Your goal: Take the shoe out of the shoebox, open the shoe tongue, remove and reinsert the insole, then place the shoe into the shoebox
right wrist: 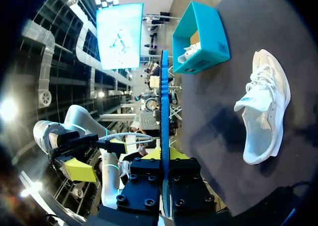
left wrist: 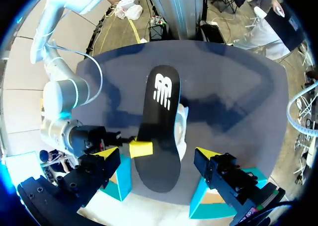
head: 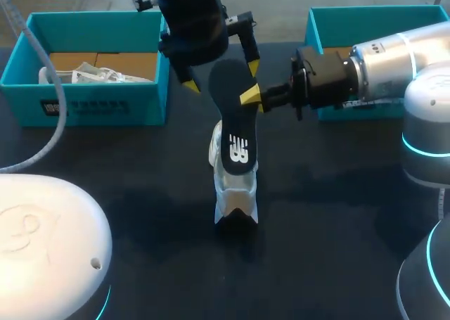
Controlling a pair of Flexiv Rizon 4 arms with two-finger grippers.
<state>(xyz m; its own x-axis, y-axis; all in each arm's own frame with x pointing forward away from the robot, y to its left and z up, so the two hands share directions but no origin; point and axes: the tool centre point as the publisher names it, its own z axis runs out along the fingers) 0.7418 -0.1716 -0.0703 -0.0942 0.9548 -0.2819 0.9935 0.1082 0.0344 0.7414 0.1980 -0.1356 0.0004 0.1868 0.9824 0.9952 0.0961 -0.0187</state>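
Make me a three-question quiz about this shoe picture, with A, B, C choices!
1. Where is the white shoe? A in a box. B on the table. C in a gripper.
2. What colour is the insole? A dark. B red. C yellow.
3. What is the right gripper doing? A hanging open. B shut on the insole. C hiding out of view.

Answers: 1 B, the shoe lies on the dark table, outside both boxes. 2 A, its big flat face is dark. 3 B, the insole's edge sits pinched between both fingers.

insole (head: 235,119) above shoe (head: 235,193), shoebox (head: 105,105) behind-left
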